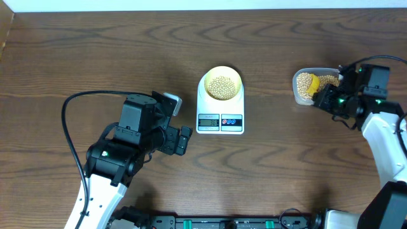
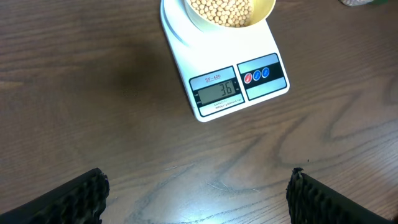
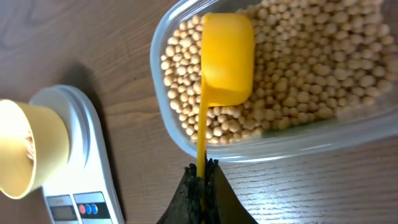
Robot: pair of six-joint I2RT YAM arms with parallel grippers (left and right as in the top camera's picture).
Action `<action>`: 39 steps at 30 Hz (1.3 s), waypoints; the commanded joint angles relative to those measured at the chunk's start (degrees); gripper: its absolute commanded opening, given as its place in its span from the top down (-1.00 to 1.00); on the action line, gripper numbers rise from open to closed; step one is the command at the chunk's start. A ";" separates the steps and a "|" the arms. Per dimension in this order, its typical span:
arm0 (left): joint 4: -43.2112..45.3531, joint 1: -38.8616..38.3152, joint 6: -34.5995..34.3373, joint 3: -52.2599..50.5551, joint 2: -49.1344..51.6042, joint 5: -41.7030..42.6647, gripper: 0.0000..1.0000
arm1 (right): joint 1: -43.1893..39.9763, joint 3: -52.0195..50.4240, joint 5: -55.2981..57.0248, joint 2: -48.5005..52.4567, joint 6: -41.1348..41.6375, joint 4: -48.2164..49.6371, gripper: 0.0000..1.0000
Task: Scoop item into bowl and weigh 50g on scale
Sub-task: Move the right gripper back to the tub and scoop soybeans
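Note:
A pale-yellow bowl (image 1: 220, 83) holding tan beans (image 1: 221, 87) sits on the white scale (image 1: 220, 121) at the table's middle; its display (image 2: 216, 93) is lit. My right gripper (image 3: 203, 167) is shut on the thin handle of a yellow scoop (image 3: 226, 59). The scoop's cup lies on its side over the beans (image 3: 311, 74) in the clear container (image 1: 299, 89) at the right. My left gripper (image 2: 198, 190) is open over bare wood just to the left of the scale, with nothing between its fingers (image 2: 81, 198).
Black cables (image 1: 70, 114) loop round the left arm at the left. The right arm's white body (image 1: 389, 137) runs down the right edge. The table's back edge lies along the top of the overhead view.

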 commanded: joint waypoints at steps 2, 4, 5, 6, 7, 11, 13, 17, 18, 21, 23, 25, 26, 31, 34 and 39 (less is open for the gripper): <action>0.09 -0.17 0.11 -0.28 -0.04 -0.59 -0.87 | -2.97 -0.28 -7.58 0.59 3.06 -0.24 0.98; 0.09 -0.17 0.11 -0.28 -0.04 -0.59 -0.87 | -4.33 -0.28 -10.69 0.59 3.06 -0.24 0.98; 0.09 -0.17 0.11 -0.28 -0.04 -0.59 -0.87 | -5.09 -0.28 -12.35 0.59 3.06 -0.28 0.98; 0.09 -0.17 0.11 -0.28 -0.04 -0.59 -0.87 | -5.70 -0.28 -13.55 0.59 3.06 -0.42 0.98; 0.09 -0.17 0.11 -0.28 -0.04 -0.59 -0.87 | -6.40 -0.28 -14.56 0.59 3.06 -0.70 0.98; 0.09 -0.17 0.11 -0.28 -0.04 -0.59 -0.87 | -8.74 -0.28 -15.15 0.59 3.06 -2.78 0.98; 0.09 -0.17 0.11 -0.28 -0.04 -0.59 -0.87 | -10.19 -0.28 -15.15 0.59 3.06 -3.48 0.98; 0.09 -0.17 0.11 -0.28 -0.04 -0.59 -0.87 | -12.15 -0.28 -15.19 0.59 3.19 -4.00 0.98; 0.09 -0.17 0.11 -0.28 -0.04 -0.59 -0.87 | -12.74 -0.28 -15.21 0.59 3.74 -4.26 0.99; 0.09 -0.17 0.11 -0.28 -0.04 -0.59 -0.87 | -14.86 -0.28 -17.64 0.59 4.11 -4.31 0.98; 0.09 -0.17 0.11 -0.28 -0.04 -0.59 -0.87 | -16.55 -0.28 -20.26 0.59 4.11 -4.31 0.98; 0.09 -0.17 0.11 -0.28 -0.04 -0.59 -0.87 | -18.40 -0.28 -23.43 0.59 4.11 -4.33 0.98; 0.09 -0.17 0.11 -0.28 -0.04 -0.59 -0.87 | -19.34 -0.28 -25.11 0.59 4.09 -4.33 0.98; 0.09 -0.17 0.11 -0.28 -0.04 -0.59 -0.87 | -23.80 -0.28 -34.45 0.59 4.11 -4.33 0.98; 0.09 -0.17 0.11 -0.28 -0.04 -0.59 -0.87 | -26.32 -0.28 -40.09 0.59 4.11 -4.33 0.98; 0.09 -0.17 0.11 -0.28 -0.04 -0.59 -0.87 | -27.10 -0.28 -46.62 0.59 4.11 -4.31 0.98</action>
